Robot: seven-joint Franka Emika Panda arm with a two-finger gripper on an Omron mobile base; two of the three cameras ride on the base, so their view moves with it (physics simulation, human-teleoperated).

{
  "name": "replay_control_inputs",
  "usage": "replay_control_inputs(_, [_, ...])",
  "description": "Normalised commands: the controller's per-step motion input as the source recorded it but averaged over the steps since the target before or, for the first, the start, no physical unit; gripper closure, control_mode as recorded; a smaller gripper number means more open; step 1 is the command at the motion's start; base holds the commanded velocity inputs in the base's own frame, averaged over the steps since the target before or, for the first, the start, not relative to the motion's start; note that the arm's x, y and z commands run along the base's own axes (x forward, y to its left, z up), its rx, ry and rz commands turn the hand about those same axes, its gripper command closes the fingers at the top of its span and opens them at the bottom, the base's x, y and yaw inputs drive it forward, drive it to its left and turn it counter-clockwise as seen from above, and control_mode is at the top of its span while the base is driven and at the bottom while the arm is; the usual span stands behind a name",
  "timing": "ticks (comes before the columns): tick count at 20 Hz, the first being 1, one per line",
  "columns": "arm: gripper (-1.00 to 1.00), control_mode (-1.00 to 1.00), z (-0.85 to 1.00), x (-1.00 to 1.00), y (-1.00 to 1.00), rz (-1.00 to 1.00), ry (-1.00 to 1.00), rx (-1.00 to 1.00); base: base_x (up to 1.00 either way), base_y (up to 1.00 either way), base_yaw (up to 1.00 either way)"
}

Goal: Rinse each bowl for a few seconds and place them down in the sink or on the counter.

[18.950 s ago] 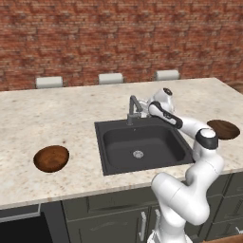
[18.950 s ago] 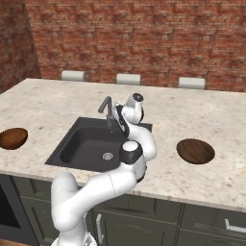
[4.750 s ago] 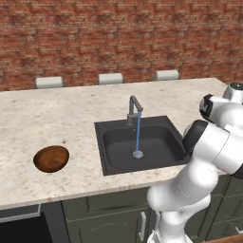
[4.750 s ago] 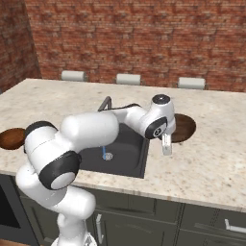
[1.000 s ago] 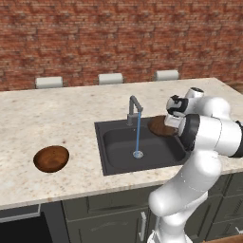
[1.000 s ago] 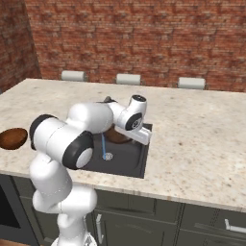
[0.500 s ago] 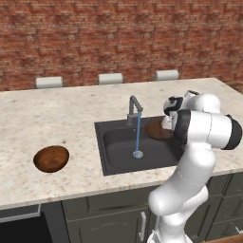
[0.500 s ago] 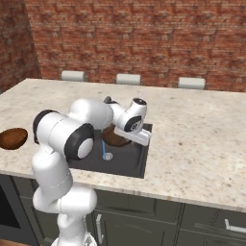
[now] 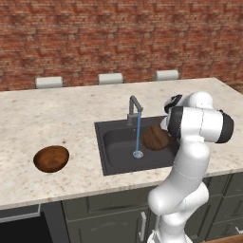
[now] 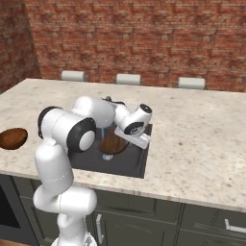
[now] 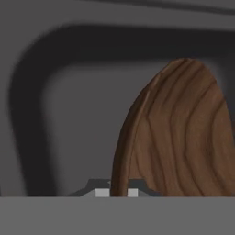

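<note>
A robot arm holds a wooden bowl (image 9: 155, 137) tipped on edge over the black sink (image 9: 114, 147), its claw (image 11: 118, 193) clamped on the rim at the bottom of the hand view, where the grain of the bowl rises steeply against the basin wall. The tilt looks deliberate: held on its side, the bowl can shed water rather than pool it. A thin blue stream (image 9: 138, 135) falls from the grey faucet (image 9: 134, 108) to the drain, just to the bowl's left in the left base view; the bowl sits close beside the stream, and whether water is touching it cannot be told from these angles. From the right base view the bowl (image 10: 114, 142) hangs low inside the basin, the arm's elbow folded over the sink's near corner to reach it.

A second bowl (image 9: 51, 158) waits upright on the beige tabletop (image 9: 57, 118), well to the left of the sink and apart from the arm, untouched by the look of it. The job appears to be at its first rinse, with that second bowl yet to be fetched.
</note>
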Motion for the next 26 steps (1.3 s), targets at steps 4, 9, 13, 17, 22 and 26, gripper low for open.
replay_control_inputs(4, [1.00, -1.00, -0.10, 0.07, 0.00, 0.04, -0.07, 0.16, 0.00, 0.00, 0.00])
replay_control_inputs(9, [1.00, -1.00, -0.06, 0.05, 0.00, 0.03, -0.04, 0.16, 0.00, 0.00, 0.00])
replay_control_inputs(13, [1.00, -1.00, -0.12, 0.01, 0.00, 0.02, -0.01, 0.14, 0.00, 0.00, 0.00])
replay_control_inputs(17, [1.00, -1.00, -0.22, 0.00, -0.02, 0.02, 0.00, 0.10, 0.00, 0.00, 0.00])
replay_control_inputs(22, [1.00, -1.00, -0.18, 0.01, -0.05, 0.01, 0.00, 0.07, 0.00, 0.00, 0.00])
replay_control_inputs(26, [1.00, -1.00, 0.03, -0.11, -0.48, 0.01, 0.00, 0.00, 0.00, 0.00, 0.00])
